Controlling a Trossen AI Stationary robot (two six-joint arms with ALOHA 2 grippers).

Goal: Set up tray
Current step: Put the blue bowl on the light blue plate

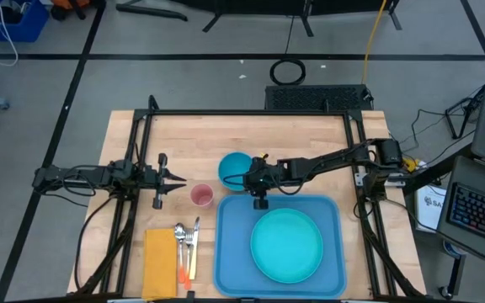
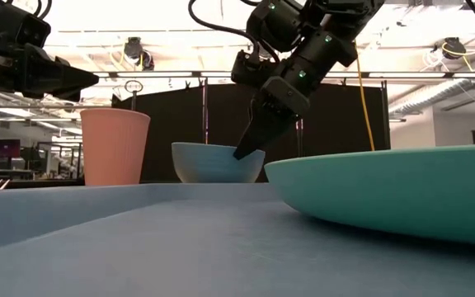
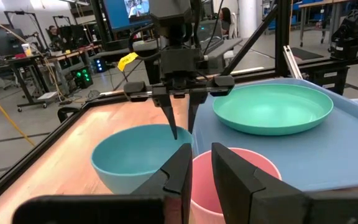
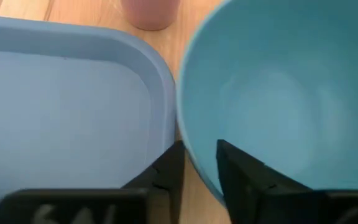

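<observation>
The light-blue tray [image 1: 230, 252] lies at the table's near edge and carries the round turquoise plate [image 1: 286, 244]. A blue bowl [image 1: 232, 167] sits just beyond the tray's far-left corner, with a pink cup [image 1: 202, 195] to its left. My right gripper [image 1: 249, 175] is above the bowl's right side, closing on its rim. My left gripper [image 1: 179, 178] hovers left of the cup, pointing at it, fingers slightly open and holding nothing. In the low view the tray hides the bases of the bowl [image 2: 213, 162] and cup [image 2: 114, 147]. My right gripper [image 4: 199, 155] straddles the bowl's rim [image 4: 188, 146] on the side nearest the tray, with one finger [image 4: 241, 177] inside the bowl and one finger [image 4: 166, 174] outside. The fingers come from above, slanting down. The bowl stays level; whether it is off the table I cannot tell.
A yellow napkin [image 1: 160, 263] with cutlery [image 1: 188, 244] beside it lies left of the tray at the near edge. Bare wood [image 1: 310, 139] stretches across the far half of the table. A black frame [image 1: 251, 112] borders the table.
</observation>
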